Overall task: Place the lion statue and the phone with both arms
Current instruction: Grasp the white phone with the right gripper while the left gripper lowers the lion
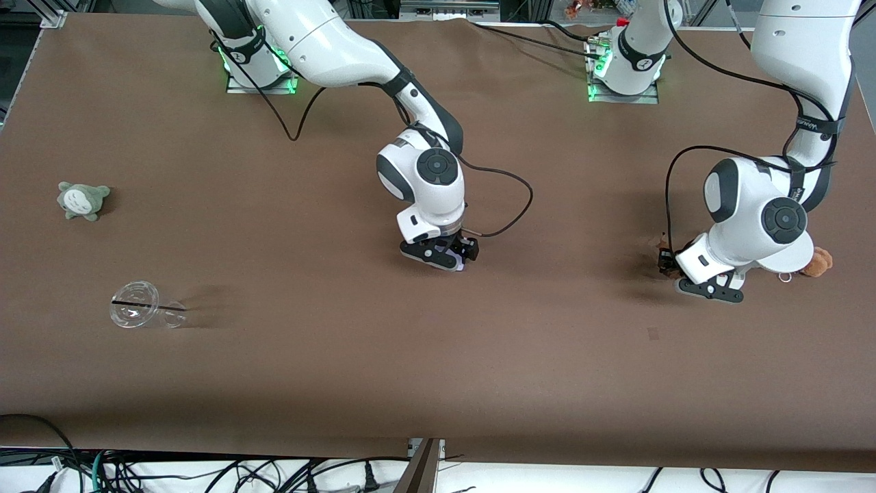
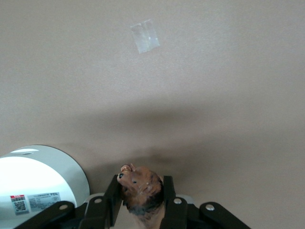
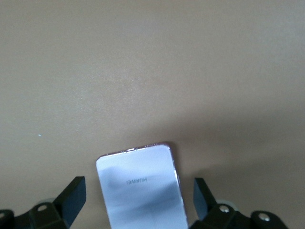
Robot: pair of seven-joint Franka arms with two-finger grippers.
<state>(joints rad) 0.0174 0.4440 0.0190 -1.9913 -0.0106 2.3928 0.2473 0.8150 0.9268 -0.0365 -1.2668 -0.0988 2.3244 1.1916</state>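
My left gripper is shut on the lion statue, a reddish-brown figurine with a darker mane, held by its body with the head sticking out past the fingers. In the front view this gripper is low over the table at the left arm's end, and its hand hides the statue. My right gripper is open, its fingers apart on either side of the phone, a pale flat rectangle lying on the table. In the front view this gripper is low at the table's middle and hides the phone.
A white round stand is beside the left gripper, with an orange-brown plush next to it. A piece of clear tape is on the table nearby. A grey-green plush and a tipped clear cup lie toward the right arm's end.
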